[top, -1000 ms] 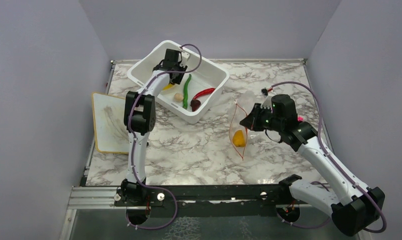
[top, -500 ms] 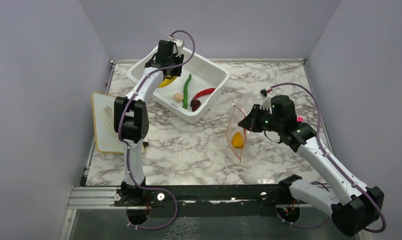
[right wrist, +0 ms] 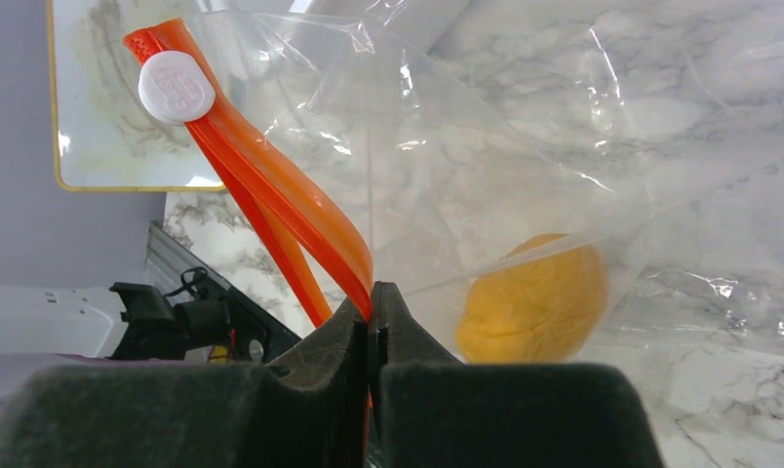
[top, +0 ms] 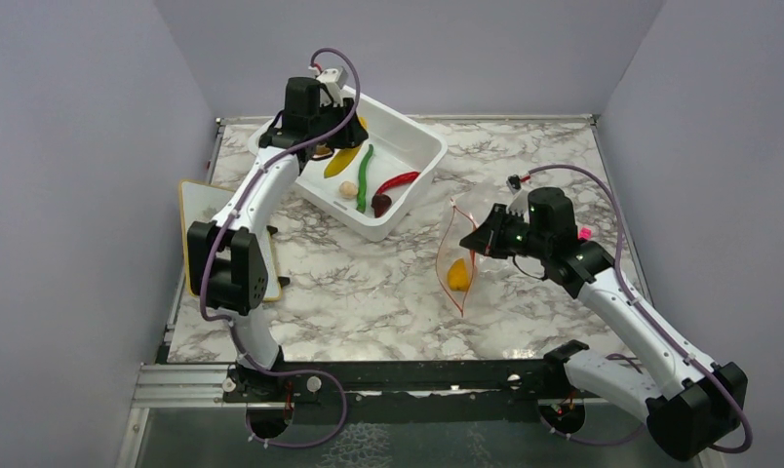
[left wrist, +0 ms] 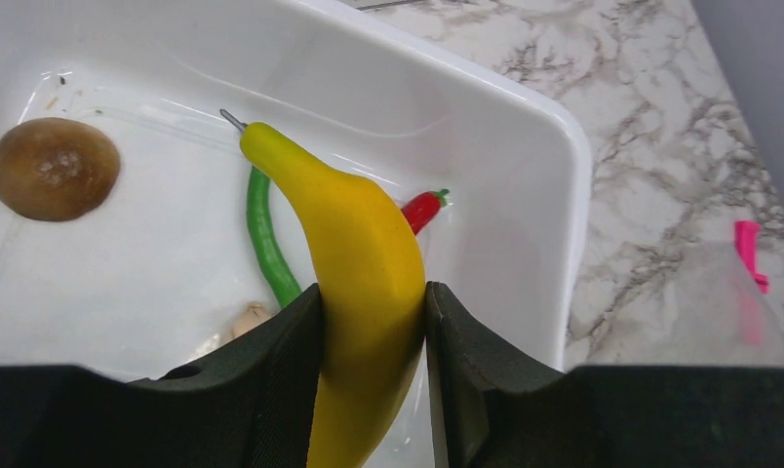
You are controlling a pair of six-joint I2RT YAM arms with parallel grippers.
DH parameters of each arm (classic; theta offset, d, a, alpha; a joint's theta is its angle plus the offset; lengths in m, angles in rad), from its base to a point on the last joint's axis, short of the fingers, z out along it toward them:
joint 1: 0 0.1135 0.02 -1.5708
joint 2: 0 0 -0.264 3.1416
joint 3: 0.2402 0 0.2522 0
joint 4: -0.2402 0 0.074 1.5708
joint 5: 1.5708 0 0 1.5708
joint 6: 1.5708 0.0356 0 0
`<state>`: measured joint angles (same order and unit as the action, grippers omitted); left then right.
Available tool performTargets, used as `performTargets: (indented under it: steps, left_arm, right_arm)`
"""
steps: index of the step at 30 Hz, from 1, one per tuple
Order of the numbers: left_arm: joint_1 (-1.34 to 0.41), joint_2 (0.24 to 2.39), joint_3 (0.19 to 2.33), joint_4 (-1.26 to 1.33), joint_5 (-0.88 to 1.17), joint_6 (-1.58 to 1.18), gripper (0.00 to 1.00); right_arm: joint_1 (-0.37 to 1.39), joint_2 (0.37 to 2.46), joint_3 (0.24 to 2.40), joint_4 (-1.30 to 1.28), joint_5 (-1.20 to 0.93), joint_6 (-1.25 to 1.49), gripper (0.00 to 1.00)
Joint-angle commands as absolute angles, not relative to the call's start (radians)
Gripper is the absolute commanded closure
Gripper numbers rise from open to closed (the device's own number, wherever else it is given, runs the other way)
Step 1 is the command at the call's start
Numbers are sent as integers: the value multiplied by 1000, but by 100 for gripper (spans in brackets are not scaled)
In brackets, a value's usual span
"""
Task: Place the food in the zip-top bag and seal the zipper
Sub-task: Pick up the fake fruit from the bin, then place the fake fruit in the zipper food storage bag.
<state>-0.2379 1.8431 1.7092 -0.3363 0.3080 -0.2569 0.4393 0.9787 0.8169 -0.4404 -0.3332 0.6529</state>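
Note:
My left gripper (top: 322, 148) (left wrist: 373, 366) is shut on the yellow banana (left wrist: 354, 263) (top: 341, 162) and holds it above the white tub (top: 412, 180). In the tub lie the long green pod (top: 365, 177) (left wrist: 267, 239), the red chili (top: 396, 181) (left wrist: 422, 209), the brown ball (left wrist: 53, 168), the beige mushroom (top: 348, 189) and the dark red piece (top: 381, 203). My right gripper (top: 480, 240) (right wrist: 372, 307) is shut on the orange-red zipper (right wrist: 271, 185) of the clear zip-top bag (top: 463, 252) (right wrist: 486, 166). The bag's mouth is held open, and the orange fruit (top: 457, 274) (right wrist: 534, 297) lies inside it.
A white board with a yellow rim (top: 195, 210) lies at the table's left edge, partly under my left arm. A white slider tab (right wrist: 176, 86) sits on the zipper. A pink clip (top: 584, 232) (left wrist: 747, 239) lies on the marble by my right arm.
My left gripper has lifted the banana and holds it over the tub. My right gripper has shifted the bag a little to the left.

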Motion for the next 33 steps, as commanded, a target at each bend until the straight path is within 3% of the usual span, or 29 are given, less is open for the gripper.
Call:
performTargets:
  steps: [1,11,20,33]
  left_arm:
    - [-238,1659,1580,-146,477,-403,76]
    - [-243,1386,1216,253,679,-708,76]
    - [-291,1172,1010,318,659,-794,76]
    - [-558,1047,871,569,530,-889,76]
  right_arm:
    - [440,958,810,-365,-383,711,99]
    - [440,971,743,-277,-480,855,99]
    - [440,1012,703,-192,-560,962,99]
    - [440,1072,765,-93,-607,1068,99]
